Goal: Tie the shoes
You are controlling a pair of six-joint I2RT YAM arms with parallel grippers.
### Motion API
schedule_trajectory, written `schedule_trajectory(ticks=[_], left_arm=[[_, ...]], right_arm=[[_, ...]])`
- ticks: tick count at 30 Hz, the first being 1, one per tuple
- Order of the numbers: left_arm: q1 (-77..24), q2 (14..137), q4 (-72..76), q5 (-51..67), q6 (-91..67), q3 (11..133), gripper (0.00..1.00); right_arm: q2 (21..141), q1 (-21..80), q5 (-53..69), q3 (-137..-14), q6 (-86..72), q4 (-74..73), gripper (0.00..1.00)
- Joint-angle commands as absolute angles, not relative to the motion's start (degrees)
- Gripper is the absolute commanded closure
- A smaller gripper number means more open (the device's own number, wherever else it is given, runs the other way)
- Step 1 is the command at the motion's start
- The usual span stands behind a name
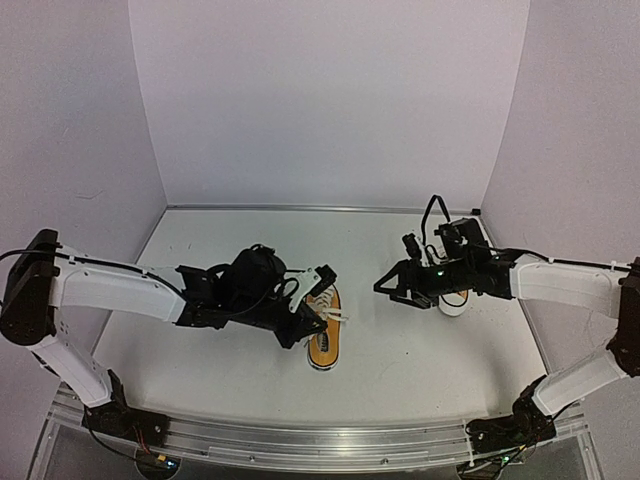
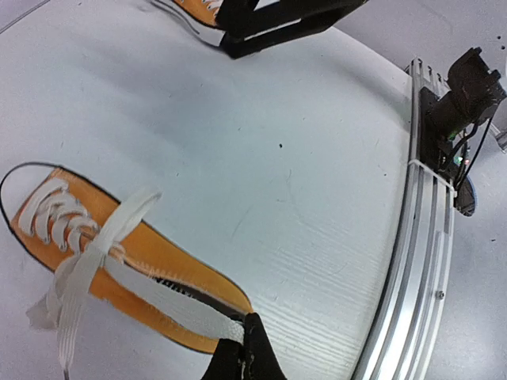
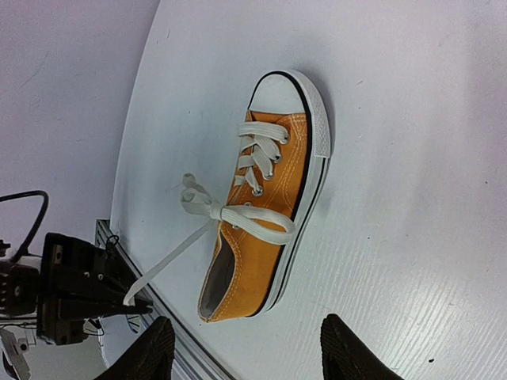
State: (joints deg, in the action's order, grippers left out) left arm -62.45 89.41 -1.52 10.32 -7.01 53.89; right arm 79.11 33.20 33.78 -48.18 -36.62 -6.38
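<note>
**While the lace is pinched, pull level**

One shoe (image 1: 324,342) lies near the table's (image 1: 420,400) middle, heel toward the near edge. Its lace (image 2: 166,299) runs taut to the left gripper (image 2: 243,344), which is clamped on the end. A slow, level pull should avoid dragging the shoe. The left arm reaches in low from the left edge. The right gripper (image 3: 247,342) hangs agape and empty by a second shoe (image 1: 455,304), mostly hidden, that seems to sit near the right edge.

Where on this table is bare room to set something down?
Bare: the far strip of the table along the back wall, and the near strip along the rail. Crowded: the middle, left gripper pinching the lace of the left shoe, right gripper by the right shoe.
</note>
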Motion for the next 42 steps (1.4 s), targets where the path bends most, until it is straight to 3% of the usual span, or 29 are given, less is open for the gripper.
schedule_trajectory(ticks=[1,12,14,18,24,26,33,42], left_arm=[[-62.8,96.8,-2.8,15.9,-4.2,60.9,1.00],[-63.8,113.2,0.6,17.8,-4.5,75.5,0.99],[-63.9,114.3,-1.2,16.2,-4.2,76.8,0.87],[-64.8,110.8,-6.2,11.3,-2.2,77.0,0.55],[-65.8,97.4,-7.5,3.8,-0.7,70.3,0.18],[-64.4,93.7,-6.7,2.5,-2.0,67.2,0.12],[-52.0,83.4,2.5,6.2,-13.4,53.0,0.03],[-42.9,82.6,7.8,11.2,-22.6,44.9,0.00]], right_arm=[[77.5,32.3,32.9,-48.6,-35.6,-6.1,0.40],[78.7,31.5,32.8,-48.2,-34.7,-6.4,0.42],[79.6,31.4,32.4,-48.2,-34.2,-6.5,0.42],[83.0,31.4,32.7,-48.3,-33.3,-6.2,0.42],[88.8,31.5,36.4,-48.1,-35.6,0.3,0.44],[91.0,31.6,37.8,-48.5,-36.9,3.1,0.45],[97.8,34.2,40.6,-49.9,-41.1,10.6,0.47],[103.9,35.5,42.6,-50.4,-45.8,20.0,0.49]])
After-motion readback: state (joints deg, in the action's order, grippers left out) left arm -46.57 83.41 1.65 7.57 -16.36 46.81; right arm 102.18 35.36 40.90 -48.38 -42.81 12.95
